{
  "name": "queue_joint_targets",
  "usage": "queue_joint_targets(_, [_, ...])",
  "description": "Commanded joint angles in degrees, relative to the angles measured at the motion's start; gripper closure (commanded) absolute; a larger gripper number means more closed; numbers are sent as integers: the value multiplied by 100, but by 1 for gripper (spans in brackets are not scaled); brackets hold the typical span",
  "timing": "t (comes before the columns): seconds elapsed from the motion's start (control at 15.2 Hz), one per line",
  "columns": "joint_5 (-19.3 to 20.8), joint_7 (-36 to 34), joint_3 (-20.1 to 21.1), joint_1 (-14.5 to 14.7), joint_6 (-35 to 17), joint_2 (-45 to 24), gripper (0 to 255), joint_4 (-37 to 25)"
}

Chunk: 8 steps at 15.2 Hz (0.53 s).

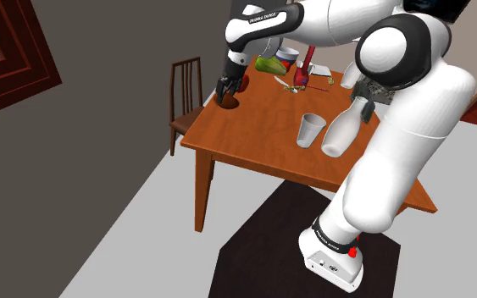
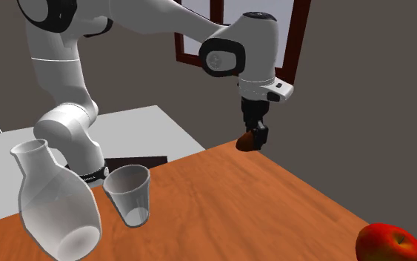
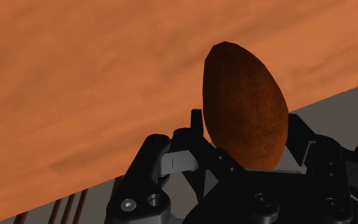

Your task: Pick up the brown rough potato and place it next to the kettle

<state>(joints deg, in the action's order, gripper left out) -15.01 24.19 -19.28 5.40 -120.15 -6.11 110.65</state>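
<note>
Potato (image 3: 244, 105): egg-shaped and dark reddish-brown. We see a dull, mottled skin, lighter on one flank and almost black along its shaded edge. It lies on its side, with the narrow tip pointing away from the hand.
Pincer (image 1: 230, 93): all black and pointing straight down from the white arm. Its two fingers (image 3: 296, 130) press against opposite flanks of the potato, pinching it at the broad end.
Where the potato is: low over the tabletop (image 1: 253, 140), by its left edge in the shoulder view. In the second exterior view it sits right at the tabletop's far edge. We cannot tell whether it touches the wood or hangs just above it.
Tabletop: orange-brown wood with a soft grain, seen in the wrist view as a broad plane behind the potato.
Tumbler (image 1: 310, 131): pale and translucent, upright, well apart from the potato and just beside the carafe.
Carafe (image 1: 342, 131): white, with a round belly and a narrow flared neck, standing close to the arm's base link.
Apple (image 2: 392, 245): red and glossy, at the second exterior view's lower right.
Chair (image 1: 185, 89): dark wood with a slatted back, standing beside the tabletop near the pincer.
Far side of the tabletop: green, red and blue-and-white things that we cannot name with confidence.
</note>
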Motion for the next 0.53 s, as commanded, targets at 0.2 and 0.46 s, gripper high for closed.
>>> queue_joint_targets(0.2, [93,-110,-12,3,358,119,255,-256])
queue_joint_targets(0.46, [148,-186,-19,2,642,184,255,-487])
